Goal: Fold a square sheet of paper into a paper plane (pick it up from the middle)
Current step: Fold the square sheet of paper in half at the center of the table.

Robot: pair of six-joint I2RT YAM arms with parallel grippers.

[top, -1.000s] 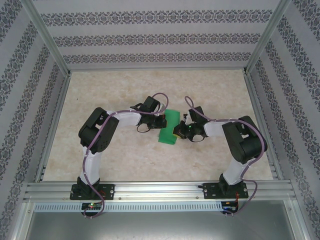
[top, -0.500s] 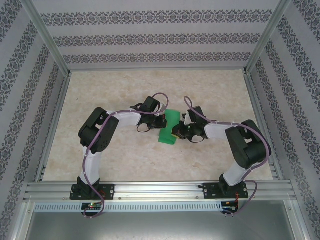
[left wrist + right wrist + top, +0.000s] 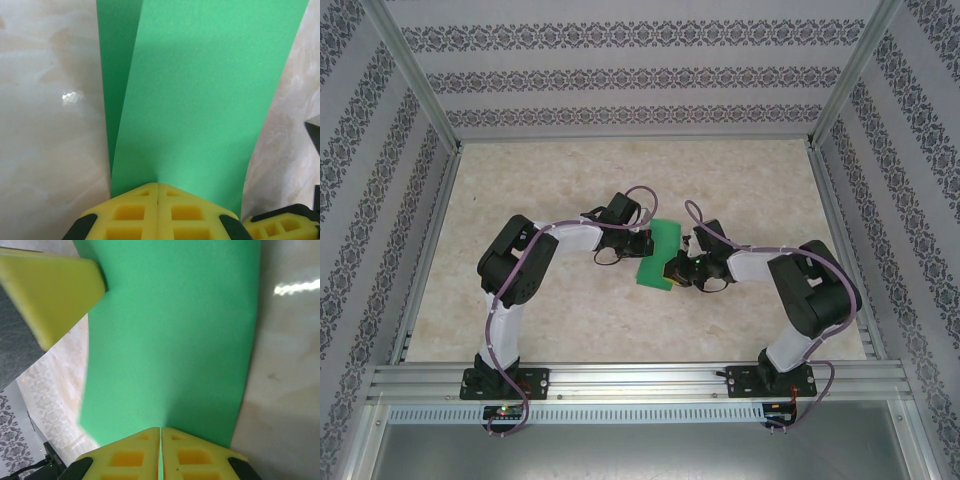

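The square sheet of paper [image 3: 658, 255], bright green, hangs between both grippers near the table's middle, bent over so two layers show [image 3: 200, 90]. My left gripper [image 3: 646, 243] is shut on its left edge, the yellow fingertips [image 3: 158, 185] pressed together on the paper. From the opposite side my right gripper [image 3: 672, 270] is shut on the sheet [image 3: 170, 340], a green sliver showing between its fingertips [image 3: 160, 430]. Each wrist view catches the other gripper's yellow finger [image 3: 50, 290] beside the paper. The paper plane is out of view.
The marble-look tabletop [image 3: 550, 180] lies under the paper. Aluminium frame rails [image 3: 640, 378] run along the near edge, and patterned walls [image 3: 630, 75] close in the back and both sides.
My right gripper has shifted slightly nearer and to the left with the paper, and its elbow has swung outward. The left arm has stayed put.
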